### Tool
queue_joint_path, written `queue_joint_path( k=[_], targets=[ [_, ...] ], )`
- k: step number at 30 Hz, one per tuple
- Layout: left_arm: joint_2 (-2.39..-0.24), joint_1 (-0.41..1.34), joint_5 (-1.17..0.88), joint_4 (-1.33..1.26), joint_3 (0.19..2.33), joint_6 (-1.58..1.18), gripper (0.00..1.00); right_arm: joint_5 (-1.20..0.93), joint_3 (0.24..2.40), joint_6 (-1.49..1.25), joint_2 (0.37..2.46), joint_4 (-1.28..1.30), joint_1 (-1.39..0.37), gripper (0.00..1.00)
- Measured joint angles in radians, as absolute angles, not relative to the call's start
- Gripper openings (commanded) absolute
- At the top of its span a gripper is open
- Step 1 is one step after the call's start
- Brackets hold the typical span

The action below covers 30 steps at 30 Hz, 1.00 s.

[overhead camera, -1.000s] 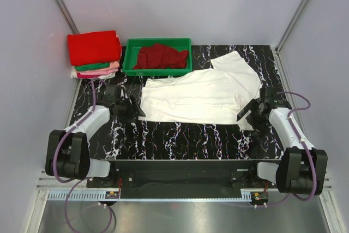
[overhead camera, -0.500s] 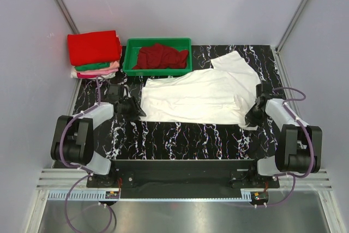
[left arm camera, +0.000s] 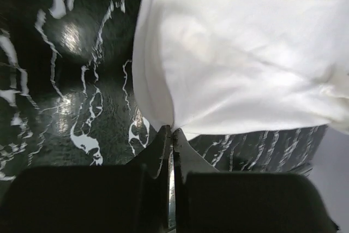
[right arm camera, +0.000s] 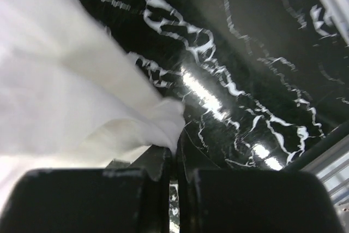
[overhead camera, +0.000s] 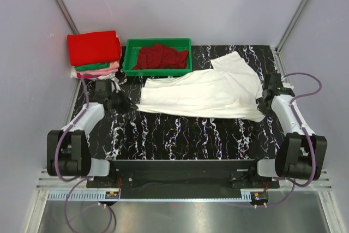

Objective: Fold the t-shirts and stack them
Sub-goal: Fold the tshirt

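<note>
A white t-shirt (overhead camera: pixel 202 95) lies spread across the middle of the black marbled table, its print not showing. My left gripper (overhead camera: pixel 131 106) is shut on the shirt's near left corner; in the left wrist view the jaws (left arm camera: pixel 173 131) pinch a point of white cloth (left arm camera: pixel 245 53). My right gripper (overhead camera: pixel 261 111) is shut on the near right corner, and the right wrist view shows bunched white cloth (right arm camera: pixel 71 96) caught between its fingertips (right arm camera: pixel 175 149). The near hem runs stretched between the two grippers. Folded t-shirts, red on top over green, pink and white, sit stacked (overhead camera: pixel 94 52) at the far left.
A green plastic tray (overhead camera: pixel 128 58) stands at the back beside the stack, with crumpled dark red cloth (overhead camera: pixel 161 57) in it. Grey walls close in the table on the left, right and back. The arm bases sit along the near edge.
Both grippers have closed on the white shirt's near corners. The arms drew apart and back, and the near hem went from slack and folded to a taut line.
</note>
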<state>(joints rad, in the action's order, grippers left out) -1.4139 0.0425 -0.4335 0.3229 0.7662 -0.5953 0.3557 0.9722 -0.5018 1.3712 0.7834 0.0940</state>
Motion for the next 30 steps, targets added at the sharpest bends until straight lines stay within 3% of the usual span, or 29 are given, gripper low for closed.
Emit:
queue_joint_path(
  k=[7,16,21,30],
  targets=[
    [-1.188,-0.169,-0.501,0.419,0.883,-0.595,0.00,0.394,0.994,-0.522,1.327,0.776,0.252,0.00],
    [-1.074,-0.226,-0.590,0.522,0.858,-0.589,0.00,0.259,1.014,-0.537,1.116,0.742,0.271,0.00],
    [-0.943,-0.233,-0.600,0.554,0.913,-0.593,0.00,0.127,1.167,-0.508,1.052,0.761,0.276,0.00],
    [-0.763,-0.221,-0.571,0.579,1.305,-0.570,0.00,0.088,1.655,-0.466,0.928,0.884,0.262,0.00]
  ],
)
